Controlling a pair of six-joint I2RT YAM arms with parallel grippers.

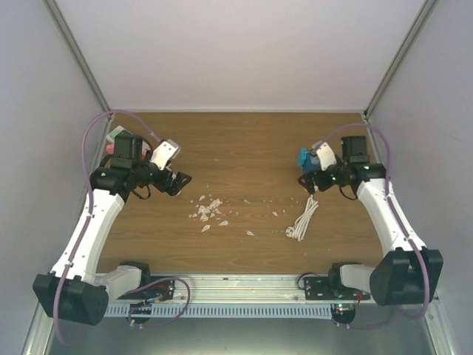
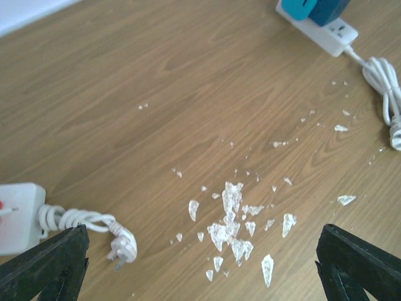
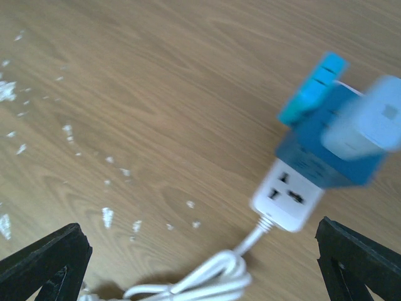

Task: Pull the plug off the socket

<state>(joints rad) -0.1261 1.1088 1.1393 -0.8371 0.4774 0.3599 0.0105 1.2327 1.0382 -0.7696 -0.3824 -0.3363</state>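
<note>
One table (image 1: 244,140), wood-grained, carries all items. Left hand (image 1: 177,183) at 9 o'clock: jaws wide, holding nothing. Right hand (image 1: 310,181) at 3 o'clock: jaws wide, empty, near the socket (image 3: 288,200). The socket lies flat at 3 o'clock, with a blue plug (image 3: 332,147) seated in it. Its cord (image 1: 303,220) lies bundled toward 5 o'clock. White shards (image 1: 209,209) are scattered near centre.

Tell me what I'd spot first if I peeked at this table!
Probably the whitish broken shards scattered in the middle of the brown wooden table. Next comes the bright blue plug block stuck into a white power strip on the right side. Its white cord lies bundled towards the near edge.
</note>
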